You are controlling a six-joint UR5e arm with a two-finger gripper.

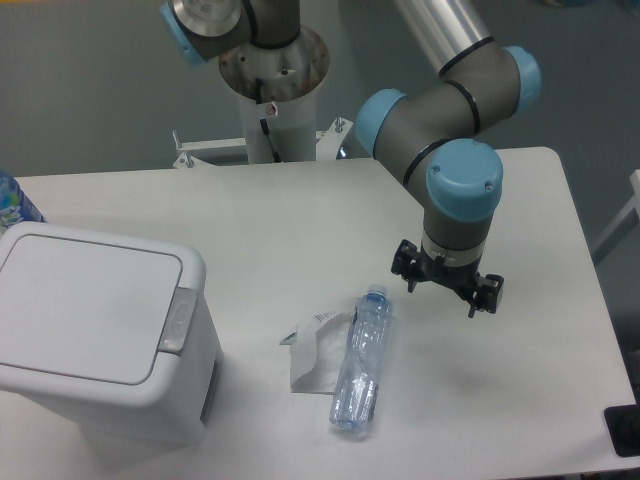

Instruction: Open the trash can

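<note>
The trash can [95,335] is a boxy white bin at the front left of the table. Its flat lid [85,300] lies shut, with the small grey push-button latch [178,320] on its right edge. My gripper [448,284] hangs pointing down over the table's right half, well to the right of the bin and apart from it. Its black fingers [488,294] stand spread, open and empty.
A clear plastic bottle [360,360] with a blue cap lies on the table between the bin and the gripper. A crumpled white paper [315,350] lies against its left side. A blue object [10,205] shows at the left edge behind the bin. The arm's base [275,90] stands at the back.
</note>
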